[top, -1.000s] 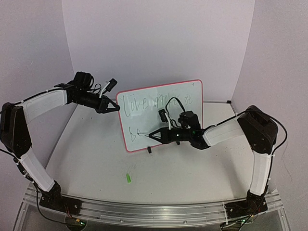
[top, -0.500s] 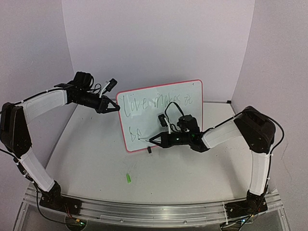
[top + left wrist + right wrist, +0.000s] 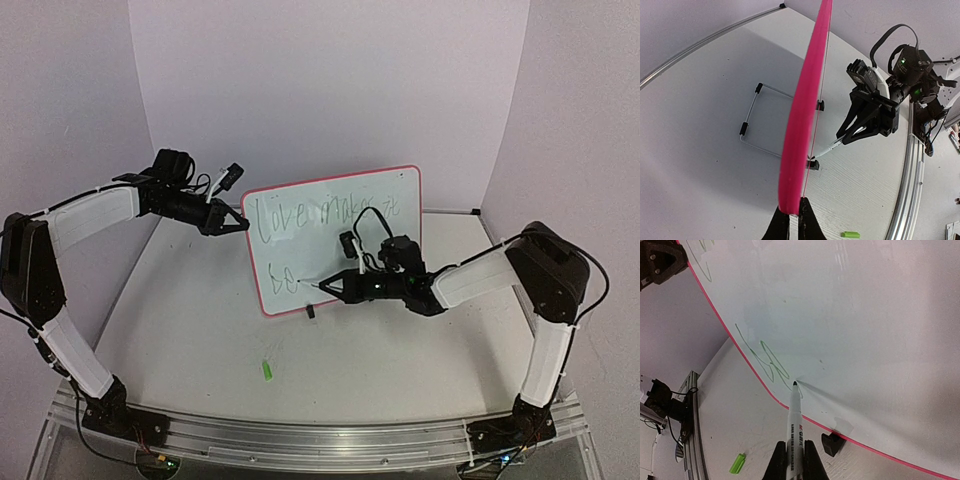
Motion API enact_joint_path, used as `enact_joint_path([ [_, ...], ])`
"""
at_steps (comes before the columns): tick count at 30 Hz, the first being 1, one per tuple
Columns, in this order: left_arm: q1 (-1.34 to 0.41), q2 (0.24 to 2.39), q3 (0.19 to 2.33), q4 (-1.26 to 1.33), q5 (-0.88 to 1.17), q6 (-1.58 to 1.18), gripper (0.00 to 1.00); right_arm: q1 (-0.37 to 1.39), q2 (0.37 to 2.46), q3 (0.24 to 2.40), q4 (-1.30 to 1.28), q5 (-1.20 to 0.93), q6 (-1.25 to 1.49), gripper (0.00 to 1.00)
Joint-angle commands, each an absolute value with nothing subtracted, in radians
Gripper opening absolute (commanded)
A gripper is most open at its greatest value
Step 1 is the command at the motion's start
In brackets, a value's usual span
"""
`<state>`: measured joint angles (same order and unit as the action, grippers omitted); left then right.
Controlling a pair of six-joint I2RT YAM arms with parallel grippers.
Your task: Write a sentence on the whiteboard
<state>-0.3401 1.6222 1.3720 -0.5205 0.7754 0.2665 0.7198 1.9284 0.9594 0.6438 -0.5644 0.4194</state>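
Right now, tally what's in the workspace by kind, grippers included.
whiteboard: 1
marker: 1
loose green cap: 1
grippers: 2, the left gripper on the whiteboard's edge, the right gripper holding the marker
Total: 5

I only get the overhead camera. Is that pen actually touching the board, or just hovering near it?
Observer: Touching. The right wrist camera shows the marker tip pressed on the whiteboard, at the end of the last green stroke of the sentence.
Operator: And the other arm, at the board's edge?
Observer: The left wrist camera shows the left gripper pinching the pink rim between its fingers.
Operator: What holds the board upright?
Observer: Behind it, a thin wire stand rests on the table, hidden from your view.
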Motion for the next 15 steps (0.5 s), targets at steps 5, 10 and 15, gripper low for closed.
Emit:
enact_joint_path([
  [5, -0.362, 1.615, 1.363, -0.563, 0.761, 0.303, 0.0, 0.704, 1.772, 0.889, 0.692, -0.567, 0.417, 0.0],
  [10, -0.364, 1.616, 1.362, -0.563, 0.761, 0.303, 0.0, 0.686, 1.76, 0.872, 0.692, -0.56, 0.422, 0.0],
  [15, -0.369, 1.618, 1.362, -0.563, 0.756, 0.302, 0.0, 0.683, 1.804, 0.91, 0.692, -0.585, 0.417, 0.0],
])
